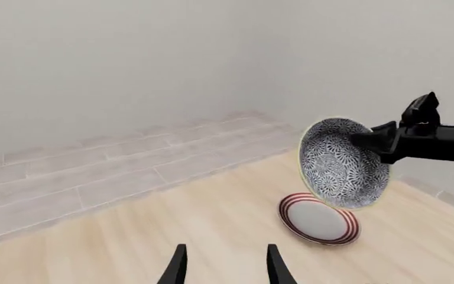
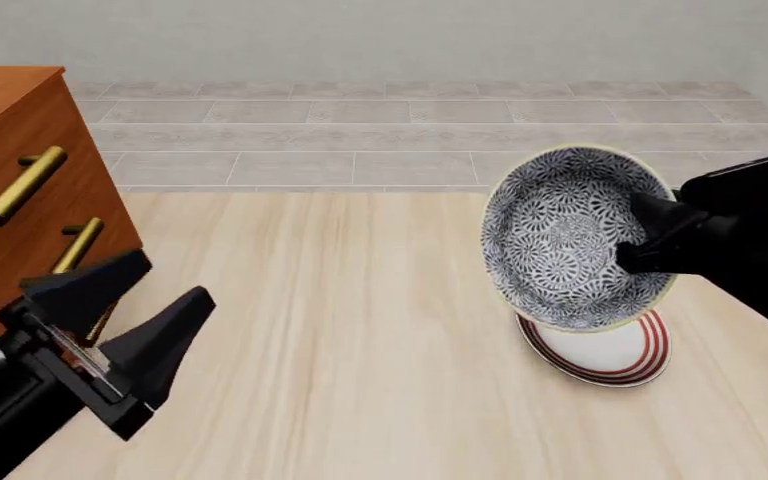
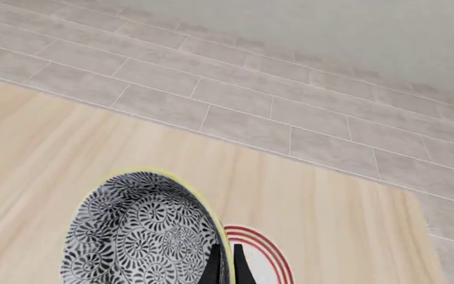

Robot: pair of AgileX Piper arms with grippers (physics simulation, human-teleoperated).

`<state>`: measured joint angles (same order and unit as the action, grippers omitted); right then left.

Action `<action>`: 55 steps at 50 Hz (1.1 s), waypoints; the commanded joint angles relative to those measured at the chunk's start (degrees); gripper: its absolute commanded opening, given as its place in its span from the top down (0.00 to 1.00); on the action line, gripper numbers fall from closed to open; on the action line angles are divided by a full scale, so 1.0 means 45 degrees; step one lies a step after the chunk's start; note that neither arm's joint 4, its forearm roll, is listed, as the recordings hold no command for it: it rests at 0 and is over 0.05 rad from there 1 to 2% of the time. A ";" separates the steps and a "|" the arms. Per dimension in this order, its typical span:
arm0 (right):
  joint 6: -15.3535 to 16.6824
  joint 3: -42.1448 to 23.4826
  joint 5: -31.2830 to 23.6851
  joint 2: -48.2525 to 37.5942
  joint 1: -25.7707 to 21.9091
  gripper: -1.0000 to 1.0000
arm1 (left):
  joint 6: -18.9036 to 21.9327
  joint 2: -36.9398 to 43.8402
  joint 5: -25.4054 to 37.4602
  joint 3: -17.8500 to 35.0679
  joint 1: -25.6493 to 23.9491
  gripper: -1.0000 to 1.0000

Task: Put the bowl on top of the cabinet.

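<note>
The blue-patterned bowl [image 2: 564,240] hangs tilted on its side in the air, its opening facing left. My right gripper [image 2: 635,238] is shut on its rim, one finger inside and one outside. The right wrist view shows the bowl [image 3: 140,242] with the rim pinched between the closed fingers of the right gripper [image 3: 225,263]. The left wrist view has the bowl [image 1: 341,163] held by the right gripper [image 1: 369,141] just above a plate. The reddish-brown cabinet [image 2: 11,190] stands at the far left. My left gripper [image 2: 171,285] is open and empty in front of it.
A flat white plate with red rings [image 2: 611,355] lies on the light wooden table [image 2: 357,330] directly under the bowl. Brass handles [image 2: 17,185] stick out of the cabinet front near the left arm. Grey tiled floor lies beyond the table's far edge.
</note>
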<state>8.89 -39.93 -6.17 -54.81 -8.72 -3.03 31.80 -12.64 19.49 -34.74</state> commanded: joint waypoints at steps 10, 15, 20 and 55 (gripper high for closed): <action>0.0096 -0.0170 -0.0082 -0.0091 -0.0308 1.00 | -0.0746 0.4126 -0.1662 0.1995 -0.2522 0.00; 0.0073 -0.0166 -0.0121 -0.0062 -0.0425 1.00 | -0.0899 0.4948 -0.1908 0.2451 -0.2844 0.00; 0.0081 -0.0053 -0.0138 0.0049 -0.0537 1.00 | -0.0589 0.5743 -0.2145 0.2941 -0.2874 0.00; 0.0205 0.0820 -0.0556 0.1177 -0.1363 1.00 | -0.1771 0.9414 -0.3028 0.4972 -0.3241 0.00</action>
<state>9.99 -37.03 -8.52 -50.47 -13.50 -9.05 70.34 -25.18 40.01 -48.25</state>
